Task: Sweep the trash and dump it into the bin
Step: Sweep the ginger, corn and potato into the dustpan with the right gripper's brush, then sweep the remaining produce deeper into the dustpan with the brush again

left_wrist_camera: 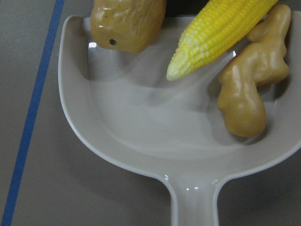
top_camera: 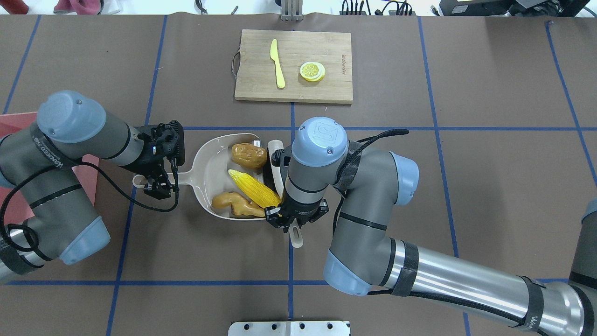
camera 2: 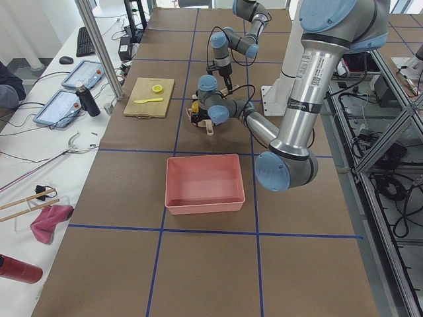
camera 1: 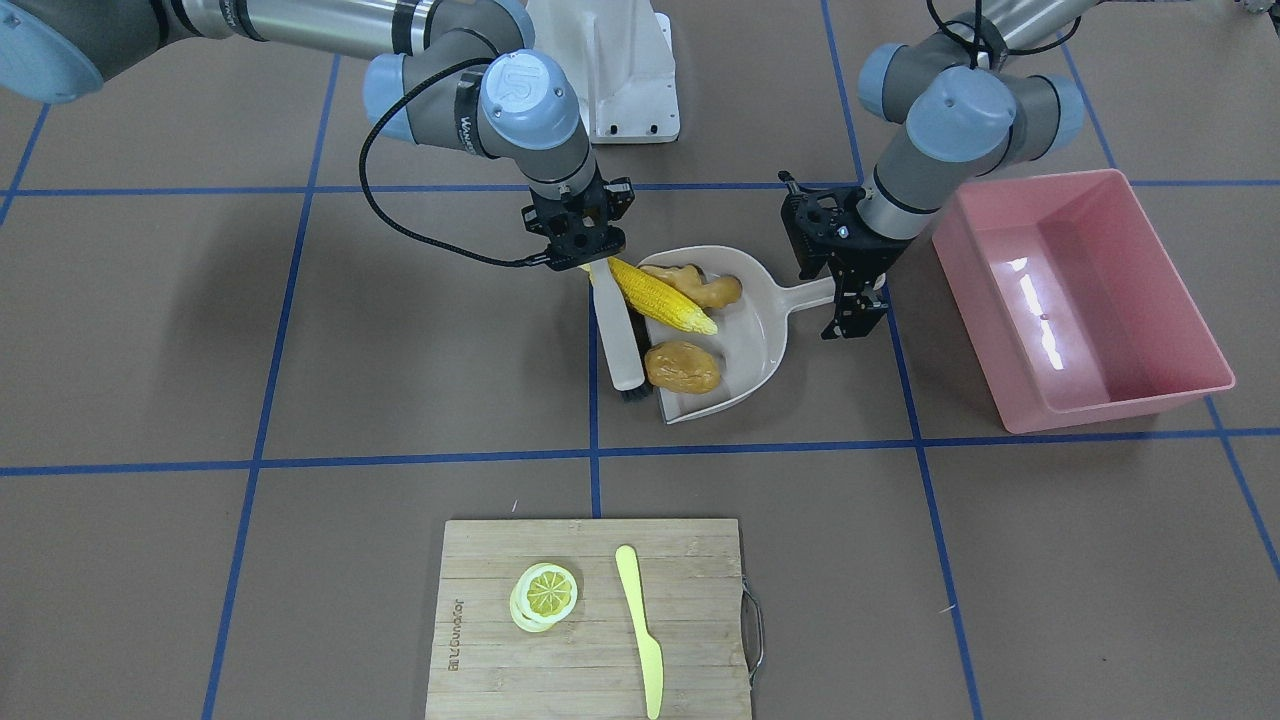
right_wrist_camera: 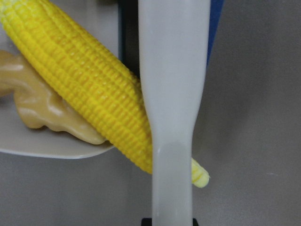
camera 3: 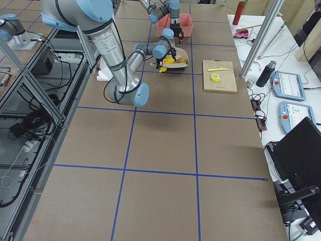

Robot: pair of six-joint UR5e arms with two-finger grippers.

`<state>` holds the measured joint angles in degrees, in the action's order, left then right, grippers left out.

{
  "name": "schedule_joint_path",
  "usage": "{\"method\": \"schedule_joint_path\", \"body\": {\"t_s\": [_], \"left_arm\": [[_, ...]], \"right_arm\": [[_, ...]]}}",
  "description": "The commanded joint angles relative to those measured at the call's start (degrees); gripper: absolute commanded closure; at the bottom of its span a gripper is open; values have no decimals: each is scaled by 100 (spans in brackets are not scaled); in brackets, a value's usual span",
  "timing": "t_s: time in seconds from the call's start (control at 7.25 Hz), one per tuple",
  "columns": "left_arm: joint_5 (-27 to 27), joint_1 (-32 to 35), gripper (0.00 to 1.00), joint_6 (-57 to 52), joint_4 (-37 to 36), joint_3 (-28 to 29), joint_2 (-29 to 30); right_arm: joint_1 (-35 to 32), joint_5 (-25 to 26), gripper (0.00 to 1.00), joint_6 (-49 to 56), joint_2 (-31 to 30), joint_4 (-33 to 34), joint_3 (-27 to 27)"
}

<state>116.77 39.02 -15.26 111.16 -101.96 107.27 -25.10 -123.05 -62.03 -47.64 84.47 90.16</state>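
The beige dustpan [camera 1: 765, 335] lies mid-table and holds the brown potato [camera 1: 682, 366], the tan ginger root [camera 1: 705, 287] and the yellow corn cob [camera 1: 662, 295]. One end of the corn sticks out over the pan's rim under the white brush handle [right_wrist_camera: 174, 94]. My right gripper [camera 1: 590, 262] is shut on the brush [camera 1: 618, 335], which lies along the pan's open edge. My left gripper [camera 1: 855, 305] is open over the dustpan handle [top_camera: 184, 176]. The pink bin [camera 1: 1080, 300] stands empty beside my left arm. The left wrist view shows the potato [left_wrist_camera: 127, 23], the corn [left_wrist_camera: 216, 33] and the ginger [left_wrist_camera: 249, 89].
A wooden cutting board [camera 1: 590, 620] with a lemon slice [camera 1: 545, 595] and a pale yellow knife [camera 1: 640, 630] lies at the operators' side. A white mounting plate [camera 1: 630, 70] sits by the robot's base. Blue tape lines cross the brown table.
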Motion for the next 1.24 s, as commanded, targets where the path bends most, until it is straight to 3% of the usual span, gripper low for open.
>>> {"method": "schedule_joint_path", "body": {"t_s": [0.0, 0.28, 0.55, 0.83, 1.1], "left_arm": [[65, 17, 13, 50, -7, 1, -66], [478, 26, 23, 76, -68, 19, -188], [479, 26, 52, 76, -68, 19, -189], [479, 26, 64, 76, -68, 19, -180], [479, 26, 75, 76, -68, 19, -189]], "right_arm": [[-3, -122, 100, -368, 53, -927, -287], [14, -201, 100, -730, 132, -1790, -595], [-12, -368, 100, -1378, 273, -2336, -588], [-178, -525, 100, -1925, 308, -2628, -474], [-817, -1506, 100, -1944, 125, -2558, -149]]}}
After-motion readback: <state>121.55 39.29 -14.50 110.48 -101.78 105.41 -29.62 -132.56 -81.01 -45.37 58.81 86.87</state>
